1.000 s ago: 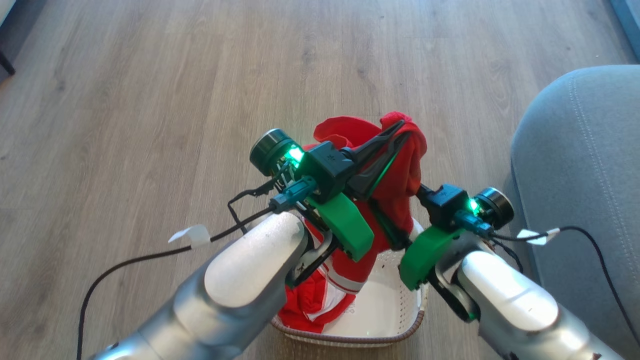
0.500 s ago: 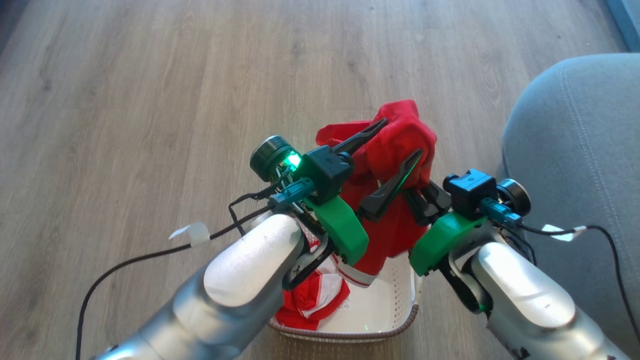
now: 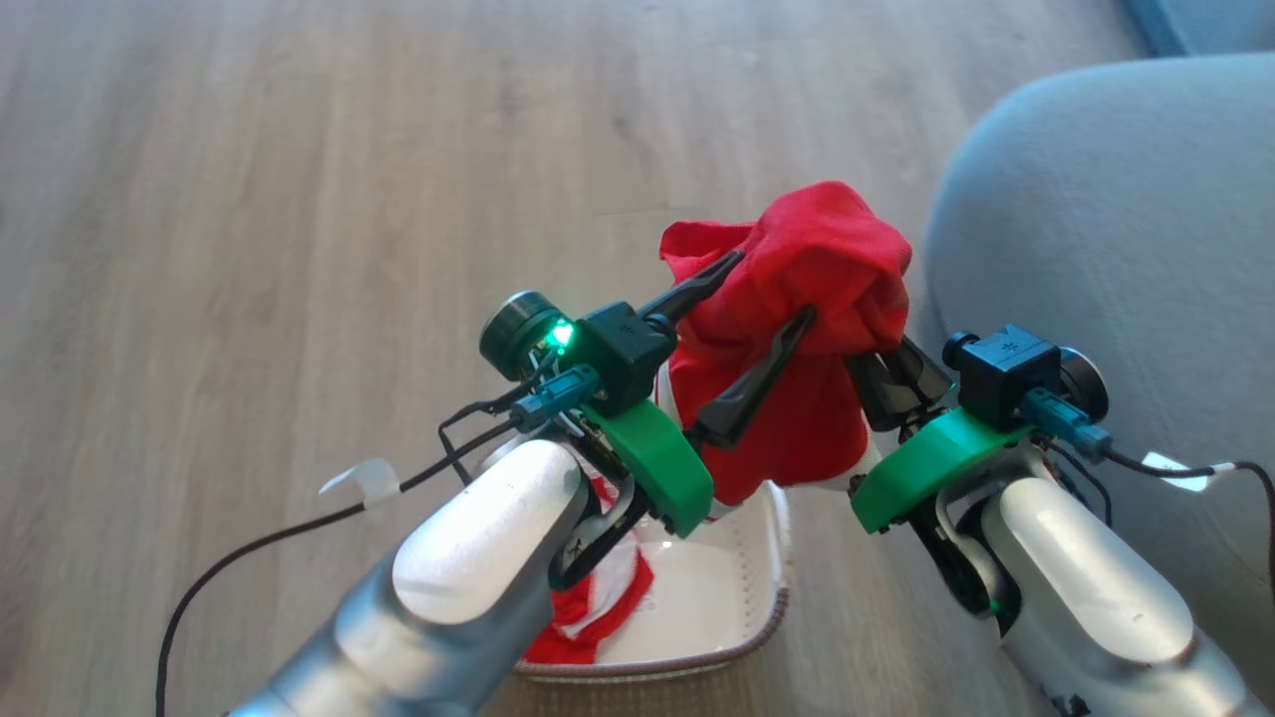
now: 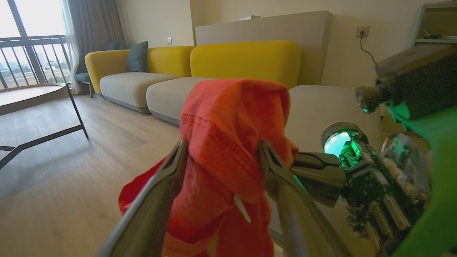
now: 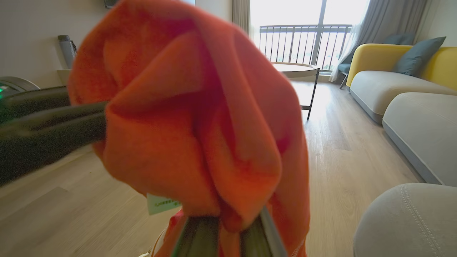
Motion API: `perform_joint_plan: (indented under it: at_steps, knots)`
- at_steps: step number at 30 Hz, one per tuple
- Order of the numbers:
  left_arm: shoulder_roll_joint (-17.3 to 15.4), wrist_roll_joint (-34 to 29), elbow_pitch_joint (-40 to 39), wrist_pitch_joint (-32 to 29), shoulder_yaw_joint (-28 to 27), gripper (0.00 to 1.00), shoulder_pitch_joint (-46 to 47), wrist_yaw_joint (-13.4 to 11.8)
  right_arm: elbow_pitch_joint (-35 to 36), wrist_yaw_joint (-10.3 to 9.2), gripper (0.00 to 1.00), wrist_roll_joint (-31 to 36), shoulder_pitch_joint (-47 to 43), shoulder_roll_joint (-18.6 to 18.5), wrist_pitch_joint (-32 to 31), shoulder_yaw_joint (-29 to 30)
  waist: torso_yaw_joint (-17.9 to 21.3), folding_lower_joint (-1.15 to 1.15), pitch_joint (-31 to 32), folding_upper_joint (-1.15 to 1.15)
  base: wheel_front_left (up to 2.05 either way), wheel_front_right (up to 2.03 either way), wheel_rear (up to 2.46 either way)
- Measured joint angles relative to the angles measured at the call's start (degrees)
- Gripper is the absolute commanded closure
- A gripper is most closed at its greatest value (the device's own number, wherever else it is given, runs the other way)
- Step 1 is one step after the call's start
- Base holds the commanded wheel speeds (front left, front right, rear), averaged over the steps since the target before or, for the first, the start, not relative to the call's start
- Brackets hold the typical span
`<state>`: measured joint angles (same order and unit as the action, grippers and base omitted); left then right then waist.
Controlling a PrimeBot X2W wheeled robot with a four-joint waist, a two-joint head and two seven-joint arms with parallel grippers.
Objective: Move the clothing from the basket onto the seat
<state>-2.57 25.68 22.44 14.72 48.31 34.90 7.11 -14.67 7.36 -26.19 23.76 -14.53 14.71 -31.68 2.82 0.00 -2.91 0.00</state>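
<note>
A bunched red piece of clothing (image 3: 817, 261) hangs above the basket (image 3: 765, 619). My right gripper (image 3: 865, 351) is shut on its right side, fingertips buried in the fabric. My left gripper (image 3: 769, 289) is open, one finger on each side of the garment. In the left wrist view the clothing (image 4: 232, 121) sits between the spread fingers (image 4: 178, 157). In the right wrist view my right gripper (image 5: 228, 223) pinches the clothing (image 5: 192, 117). More red clothing with white stripes (image 3: 588, 622) lies in the basket, partly hidden by my left arm. The grey seat (image 3: 1096, 219) is at the right.
Wood floor (image 3: 249, 199) spreads to the left and ahead. A black cable (image 3: 259, 538) trails off my left wrist. The wrist views show a yellow and grey sofa (image 4: 150, 82), a low table with dark legs (image 4: 39, 96) and a balcony window.
My left gripper let go of the clothing and opened around it. My right gripper closed on the clothing. The head camera has turned, bringing the seat further into view.
</note>
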Motion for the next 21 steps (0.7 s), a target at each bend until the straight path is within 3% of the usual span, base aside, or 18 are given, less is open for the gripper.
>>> perform_joint_plan:
  at_steps: [21]
  knots:
    - [0.0, -1.1, -5.3, 0.0, 0.9, 0.0, -2.6, 0.0, 7.8, 0.0, 1.0, 0.0, -6.4, -0.1, 0.0, 7.3, 20.9, 0.0, 1.0, 0.0, 0.0, 0.0, 0.0]
